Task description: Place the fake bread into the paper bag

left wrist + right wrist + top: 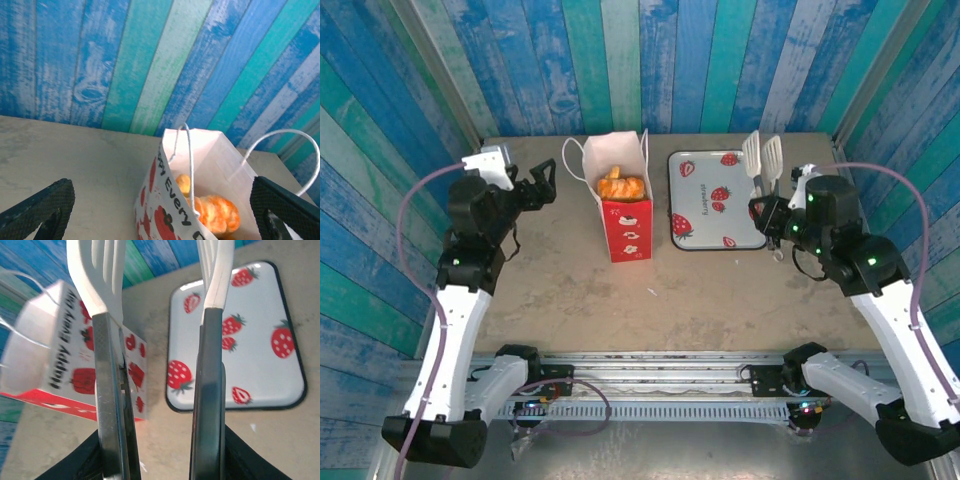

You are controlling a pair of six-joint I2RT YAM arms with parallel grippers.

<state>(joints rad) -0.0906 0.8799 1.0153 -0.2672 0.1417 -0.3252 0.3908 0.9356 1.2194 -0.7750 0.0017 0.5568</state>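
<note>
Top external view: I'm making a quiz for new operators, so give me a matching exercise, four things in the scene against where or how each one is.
Things:
1. fake bread
2. tray
3. tongs
4. left gripper

Places or states:
A. bare, right of the paper bag
B. inside the paper bag
C. jaws open, left of the paper bag
D. held by the right gripper

Pairs: 1-B, 2-A, 3-D, 4-C.

left jaws wide, right jaws narrow
</note>
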